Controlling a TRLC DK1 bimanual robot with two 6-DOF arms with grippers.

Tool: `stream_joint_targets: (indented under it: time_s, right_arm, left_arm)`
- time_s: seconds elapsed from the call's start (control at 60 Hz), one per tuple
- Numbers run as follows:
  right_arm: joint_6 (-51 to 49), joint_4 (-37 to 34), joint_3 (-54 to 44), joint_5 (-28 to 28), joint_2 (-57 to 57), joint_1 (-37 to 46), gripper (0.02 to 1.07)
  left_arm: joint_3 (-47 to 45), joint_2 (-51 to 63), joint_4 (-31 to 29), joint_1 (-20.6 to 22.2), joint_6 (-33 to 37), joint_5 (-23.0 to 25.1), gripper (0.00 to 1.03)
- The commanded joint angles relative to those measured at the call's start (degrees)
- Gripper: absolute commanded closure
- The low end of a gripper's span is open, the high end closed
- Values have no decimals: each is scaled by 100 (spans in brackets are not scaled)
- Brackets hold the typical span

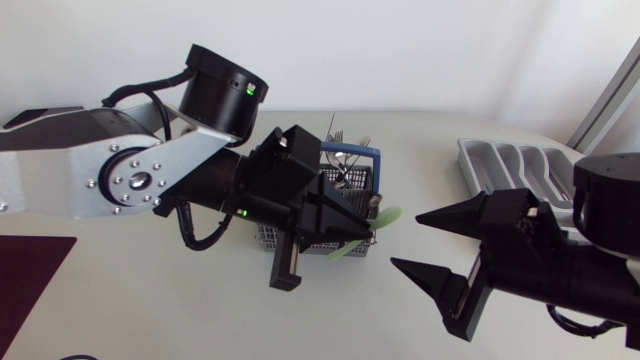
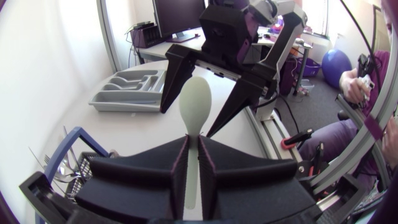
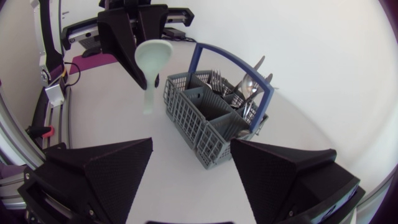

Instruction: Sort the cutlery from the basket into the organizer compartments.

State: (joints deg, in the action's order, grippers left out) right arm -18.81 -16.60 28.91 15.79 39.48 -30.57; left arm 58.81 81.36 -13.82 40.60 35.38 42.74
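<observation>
One spoon out, nothing sorted yet
My left pincer [image 2: 198, 168] pinches a green spoon [image 2: 195, 109] beside the basket [image 3: 205, 134]; my right pincer [image 3: 191, 142] gapes, facing it. The basket holds more cutlery, and the tray [image 2: 124, 93] looks empty.

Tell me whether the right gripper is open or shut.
Open. The right gripper has its fingers wide apart, nothing between them; the green spoon is clamped in the left gripper.
</observation>
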Motion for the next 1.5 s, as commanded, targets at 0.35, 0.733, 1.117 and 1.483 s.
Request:
stream_joint_targets:
  time_s: [0.35,0.733,1.117,1.483]
  right_arm:
    - [633,148,713,1954,798,728,18]
    - [817,148,836,2446,965,719,49]
    - [826,104,898,2745,991,692,88]
    - [826,16,915,2859,982,657,98]
  left_arm:
    - [518,55,697,352,-1340,498,100]
    - [491,213,917,282,-1367,507,100]
    - [483,249,1075,238,-1498,595,100]
    - [483,275,1154,256,-1604,595,100]
